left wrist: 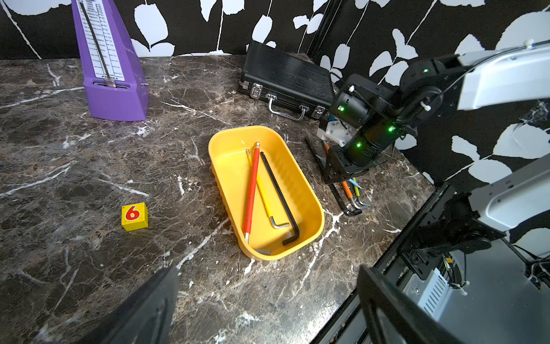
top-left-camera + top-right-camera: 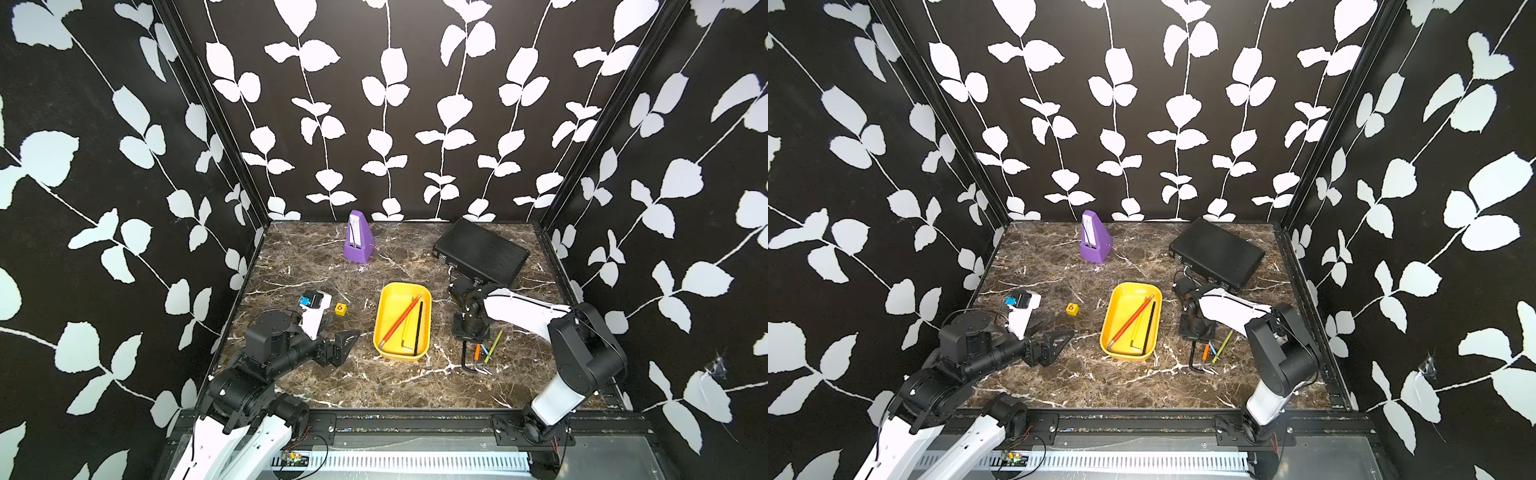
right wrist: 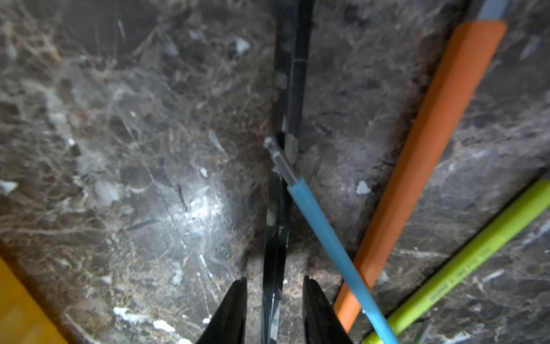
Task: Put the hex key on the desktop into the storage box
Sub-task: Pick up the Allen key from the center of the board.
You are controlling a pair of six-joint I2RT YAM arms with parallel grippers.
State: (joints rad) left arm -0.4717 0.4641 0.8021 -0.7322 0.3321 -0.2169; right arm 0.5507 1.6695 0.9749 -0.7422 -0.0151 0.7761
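Jaws wide apart and empty on the left gripper (image 2: 351, 336), parked low over the desktop (image 2: 374, 390), left of the storage box (image 2: 388, 311). Narrowly parted on the right gripper (image 3: 274, 287), tips down at the marble, astride the long arm of the black hex key (image 3: 290, 74) with a sliver of daylight either side: nothing pinched yet. Key itself flat on the desktop just right of the box, fanned with an orange-sleeved key (image 3: 431, 155), a blue-sleeved key (image 3: 327, 232) and a green-sleeved key (image 3: 476, 253).

To finish this grasp well: centre the fingers (image 3: 315, 312) on the shaft, press close to the marble, squeeze fully before any lift. Mind the blue-sleeved key's bare tip, resting against the black shaft just ahead of the fingers; rise straight and gently to avoid dragging it along. Expect some droop toward the bent end; carry level over the box wall.

Inside the storage box, three keys already, lengthwise: a red-sleeved key (image 1: 251, 193) crossing a yellow-sleeved key (image 1: 268, 207), a boxed black key (image 1: 279, 193) alongside. Further right and back, a black ribbed briefcase (image 2: 482, 249), shut, contents hidden.
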